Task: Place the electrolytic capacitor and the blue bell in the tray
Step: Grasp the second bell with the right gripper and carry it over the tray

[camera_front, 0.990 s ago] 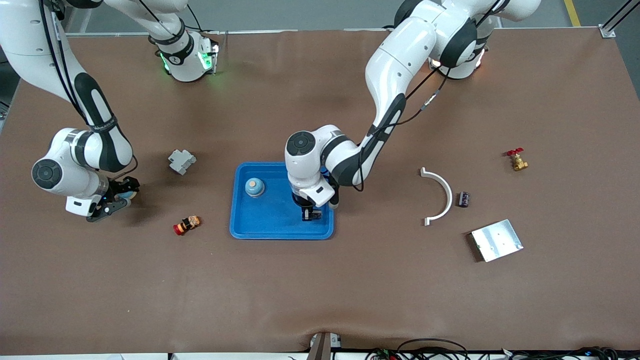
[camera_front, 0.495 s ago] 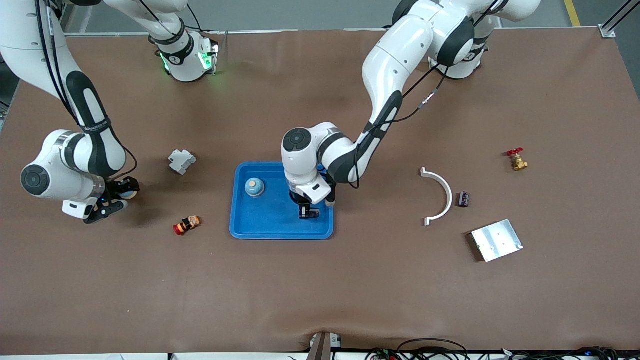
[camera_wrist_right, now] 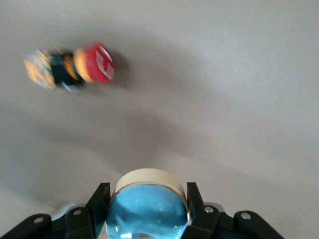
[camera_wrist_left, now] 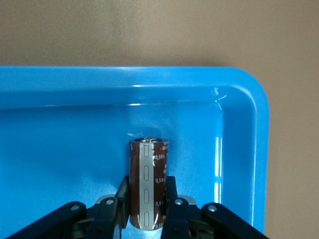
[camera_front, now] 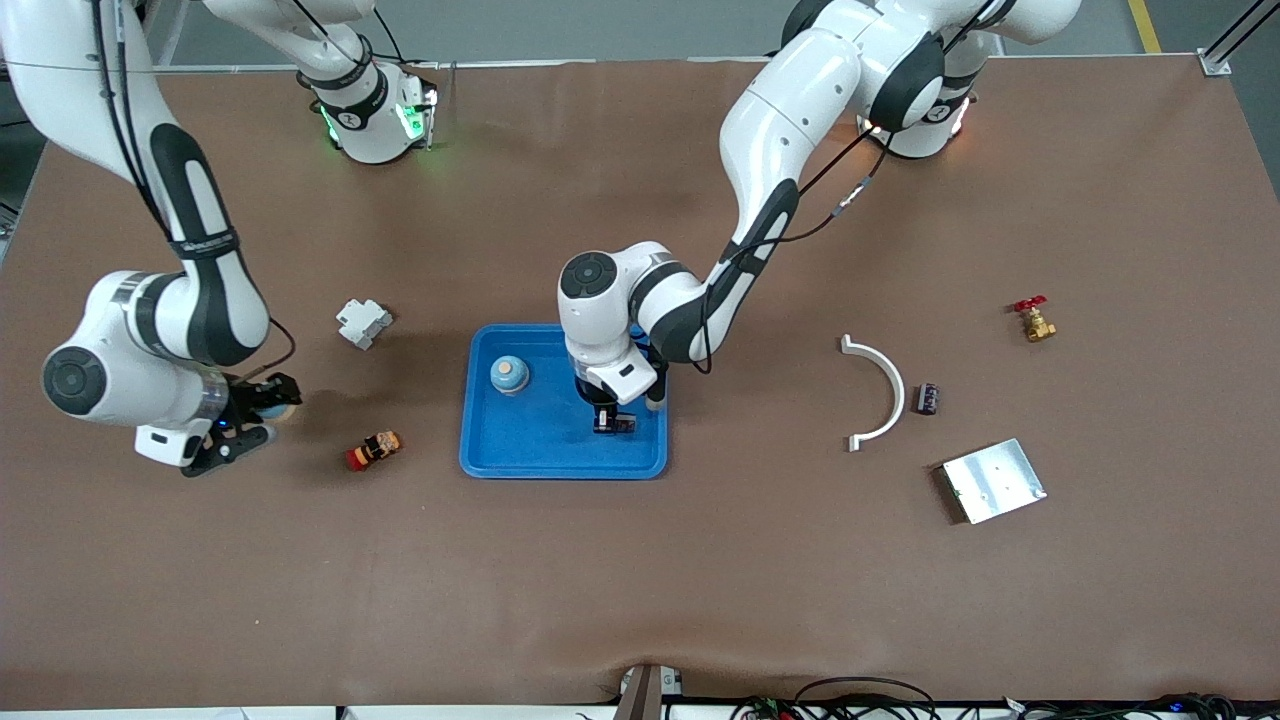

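The left gripper (camera_front: 610, 423) hung low inside the tray (camera_front: 540, 455), its two fingers (camera_wrist_left: 121, 195) pressed against the sides of the electrolytic capacitor (camera_wrist_left: 148, 183), a brown cylinder with a silver stripe. In the left wrist view the capacitor pointed out from the fingertips toward the tray's raised rim, close to a rounded corner, and whether its body already touched the blue floor could not be told. Beside this gripper, toward the right arm's end of the same tray, sat a small blue dome with a tan top (camera_front: 509, 375). The right gripper (camera_front: 250, 415) was over bare table outside the tray, near that arm's end, clamped on the blue bell (camera_wrist_right: 147, 211) (a glossy blue dome on a cream base). Just past it on the table lay a red-capped push button (camera_wrist_right: 75, 68). To do the step well, the left gripper would best lower until the capacitor rested on the tray floor, then part its fingers slowly and lift straight up, since a round can might roll toward the rim. The right arm should probably bring the bell in only once the left had cleared the tray.
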